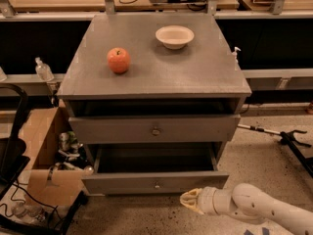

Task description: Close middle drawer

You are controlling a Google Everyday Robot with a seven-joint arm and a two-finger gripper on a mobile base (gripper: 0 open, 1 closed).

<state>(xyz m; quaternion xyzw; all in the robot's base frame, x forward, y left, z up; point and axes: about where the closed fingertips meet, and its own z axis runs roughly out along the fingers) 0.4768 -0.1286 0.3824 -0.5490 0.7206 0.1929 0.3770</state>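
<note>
Push the low front panel squarely, close to its centre

The middle drawer (156, 182) stands pulled far out from the cabinet, so I see its deep bare box from above. Its small round knob (157, 184) sits at the centre of the low panel. The gripper (189, 200) is low, in front of this panel and to the right of the knob. It is pressed together, and maybe it is not yet touching the wood.

In my judgement the step now is to make contact and push. I would bring the gripper up onto the face of the panel and a little left, toward the knob, because a push far to the right could twist the drawer and jam it. Then I would push straight and slowly toward the cabinet, until the panel comes under the drawer with the taller front (122, 129) above it. A gentle push will also not shake the apple (119, 60) and the bowl (174, 36) on the top surface (200, 75)
</note>
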